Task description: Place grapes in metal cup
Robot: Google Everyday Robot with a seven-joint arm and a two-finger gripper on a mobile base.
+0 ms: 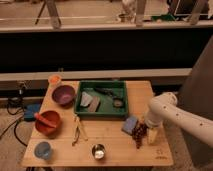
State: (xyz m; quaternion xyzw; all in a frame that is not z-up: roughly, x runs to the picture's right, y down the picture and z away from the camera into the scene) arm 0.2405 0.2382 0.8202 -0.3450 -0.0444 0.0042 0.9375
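claw point(145, 126) at right side of surface point(116, 142), directly over the grapes point(138, 135); can't tell if it grips them. metal cup point(98, 151) well apart, near front edge

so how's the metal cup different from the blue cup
The metal cup is shiny silver; the blue cup is matte light blue. The metal cup looks slightly smaller than the blue cup. The metal cup stands mid-front of the table, the blue cup at its front corner, picture left. Both stand upright, mouths up. The gripper is over by the grapes, far from both.
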